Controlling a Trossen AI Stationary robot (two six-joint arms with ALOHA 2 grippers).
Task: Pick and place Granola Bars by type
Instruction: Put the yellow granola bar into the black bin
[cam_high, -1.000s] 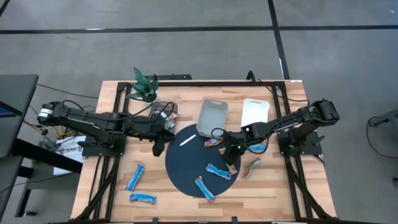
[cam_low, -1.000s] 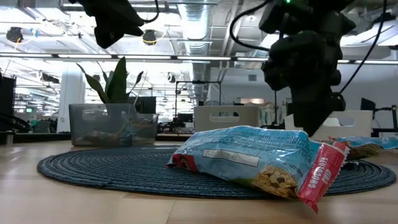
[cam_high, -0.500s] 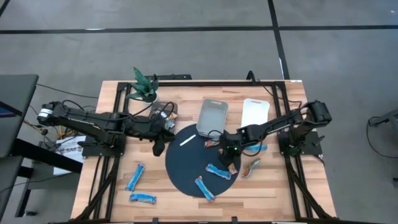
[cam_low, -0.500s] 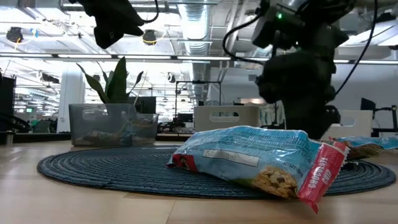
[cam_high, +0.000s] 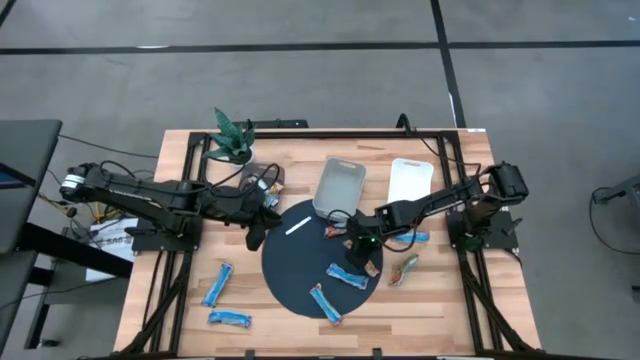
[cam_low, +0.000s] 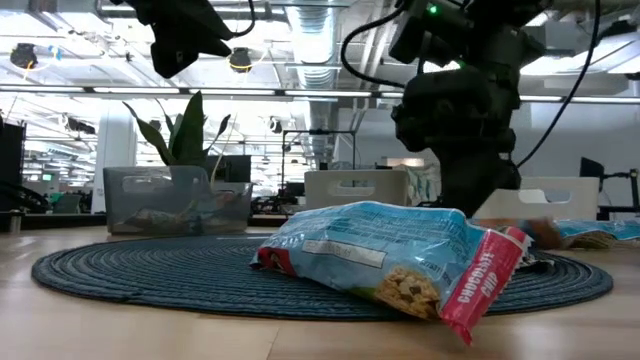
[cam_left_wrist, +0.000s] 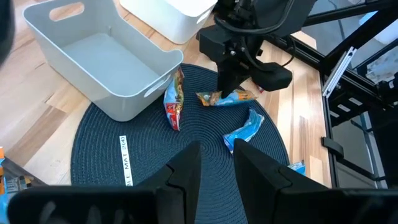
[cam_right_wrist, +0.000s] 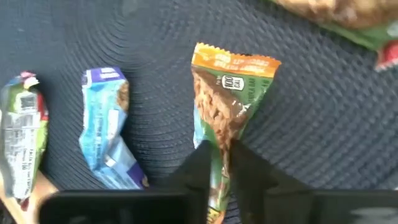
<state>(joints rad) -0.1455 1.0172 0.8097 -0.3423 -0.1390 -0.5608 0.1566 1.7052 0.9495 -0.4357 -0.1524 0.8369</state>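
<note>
Granola bars lie on a round dark mat (cam_high: 290, 270). My right gripper (cam_high: 366, 250) stands over the mat's right part, shut on an orange-brown-green bar (cam_right_wrist: 227, 99). Two blue bars (cam_high: 347, 277) (cam_high: 325, 303) lie on the mat nearby, and another multicoloured bar (cam_high: 338, 230) rests by the grey bin. More blue bars (cam_high: 218, 285) (cam_high: 228, 318) lie on the wood at the near left. My left gripper (cam_high: 255, 236) hovers open at the mat's left edge, with nothing between its fingers. My right gripper pinches the orange-brown-green bar around its middle between its two fingers. The fingers come from above, pointing down (cam_left_wrist: 231, 74). The bar lies flat on the mat, one crimped end (cam_right_wrist: 236, 62) pointing away from the fingers.
A grey bin (cam_high: 340, 187) and a white bin (cam_high: 410, 180) stand at the far side, and a clear bin (cam_high: 262, 180) beside a potted plant (cam_high: 233, 135). A thin white stick (cam_high: 300, 226) lies on the mat. A multicoloured bar (cam_high: 405, 268) and a blue one (cam_high: 415, 238) lie right of the mat.
My right gripper has moved toward the table's left edge and come down onto the mat, then shut on the orange-brown-green bar. The mat, with the bars lying on it, has slid a little toward the left.
</note>
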